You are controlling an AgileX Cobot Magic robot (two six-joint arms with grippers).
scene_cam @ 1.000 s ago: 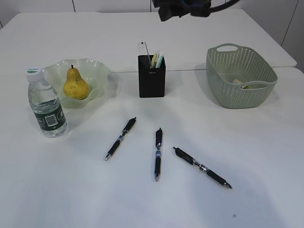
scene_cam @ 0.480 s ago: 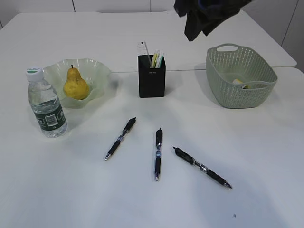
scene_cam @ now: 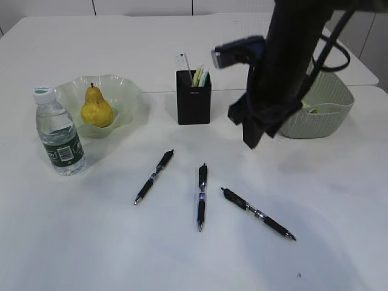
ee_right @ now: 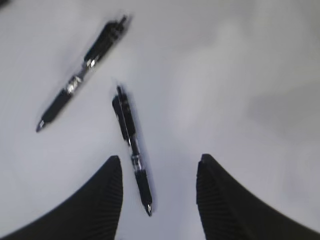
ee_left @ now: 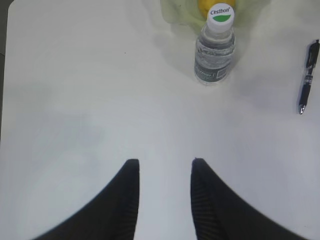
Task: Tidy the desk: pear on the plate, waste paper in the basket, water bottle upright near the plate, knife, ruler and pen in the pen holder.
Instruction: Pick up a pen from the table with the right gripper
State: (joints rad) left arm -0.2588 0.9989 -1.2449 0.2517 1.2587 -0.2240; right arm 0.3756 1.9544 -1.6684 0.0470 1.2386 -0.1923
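Note:
Three black pens lie on the white table: left (scene_cam: 154, 176), middle (scene_cam: 202, 195) and right (scene_cam: 257, 213). My right gripper (scene_cam: 251, 136) hangs above them, open and empty. In the right wrist view it (ee_right: 159, 165) has the right pen (ee_right: 132, 145) just inside its left finger, with the middle pen (ee_right: 80, 75) further off. The pear (scene_cam: 97, 108) sits on the green plate (scene_cam: 124, 91). The water bottle (scene_cam: 59, 136) stands upright beside the plate. The black pen holder (scene_cam: 194, 103) holds a ruler (scene_cam: 182, 62). My left gripper (ee_left: 162, 162) is open over bare table.
The green basket (scene_cam: 330, 115) stands at the right, partly behind my right arm, with paper (scene_cam: 313, 110) inside. The left wrist view shows the bottle (ee_left: 215, 47), the plate's edge (ee_left: 175, 10) and a pen (ee_left: 307, 75) at the right.
My right arm has come down from the top of the exterior view to just above the pens, in front of the basket. Nothing on the table has moved.

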